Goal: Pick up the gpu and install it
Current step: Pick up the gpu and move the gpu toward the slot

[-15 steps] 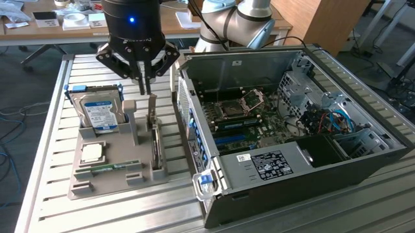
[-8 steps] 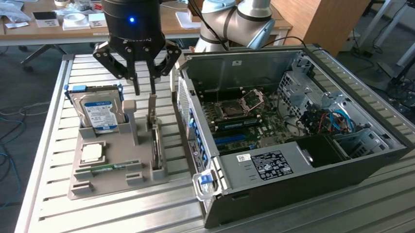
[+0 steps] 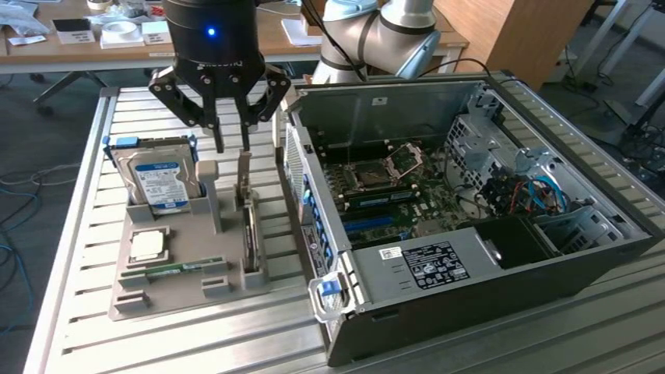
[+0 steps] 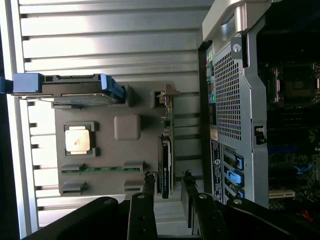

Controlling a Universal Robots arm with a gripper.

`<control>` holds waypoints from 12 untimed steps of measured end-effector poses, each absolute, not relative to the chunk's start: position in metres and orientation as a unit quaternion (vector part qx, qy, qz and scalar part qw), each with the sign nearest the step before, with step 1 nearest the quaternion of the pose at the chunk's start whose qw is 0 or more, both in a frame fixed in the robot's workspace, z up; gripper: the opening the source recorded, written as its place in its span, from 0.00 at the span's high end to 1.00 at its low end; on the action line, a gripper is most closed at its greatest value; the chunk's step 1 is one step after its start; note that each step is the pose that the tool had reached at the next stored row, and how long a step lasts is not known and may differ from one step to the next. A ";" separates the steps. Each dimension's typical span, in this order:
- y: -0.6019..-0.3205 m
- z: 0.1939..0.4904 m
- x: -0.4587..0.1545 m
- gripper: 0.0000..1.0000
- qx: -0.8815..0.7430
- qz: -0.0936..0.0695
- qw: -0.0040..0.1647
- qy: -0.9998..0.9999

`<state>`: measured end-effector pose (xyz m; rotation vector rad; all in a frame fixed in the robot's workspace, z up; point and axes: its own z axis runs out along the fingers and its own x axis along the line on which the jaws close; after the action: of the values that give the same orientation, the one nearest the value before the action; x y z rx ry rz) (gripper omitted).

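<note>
The gpu (image 3: 251, 234) stands on its edge in a slot of the grey holder (image 3: 187, 294), its silver bracket end pointing up towards my gripper. My gripper (image 3: 233, 146) hangs above the gpu with its fingers pointing down, and it is open. In the wrist view the gpu (image 4: 165, 150) runs as a thin green and black strip. My gripper (image 4: 168, 184) is still above it, not yet around it. The open computer case (image 3: 468, 234) lies at the exterior view's right of the holder, its motherboard (image 3: 390, 195) exposed.
The holder also carries a hard drive (image 3: 158, 181) with blue rails, a CPU (image 3: 148, 246) and a RAM stick (image 3: 171, 270). All stand on a slatted metal table (image 3: 83, 234). The case's wall (image 4: 235, 100) rises close beside the gpu. A desk with clutter lies behind.
</note>
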<state>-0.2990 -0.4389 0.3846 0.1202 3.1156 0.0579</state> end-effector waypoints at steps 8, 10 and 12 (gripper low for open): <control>-0.439 0.383 -0.299 0.51 0.039 0.019 0.012 0.999; -0.439 0.380 -0.299 0.51 0.039 0.019 0.012 0.999; -0.439 0.376 -0.299 0.51 0.039 0.019 0.012 0.999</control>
<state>-0.2990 -0.4389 0.3760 0.1202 3.1155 0.0580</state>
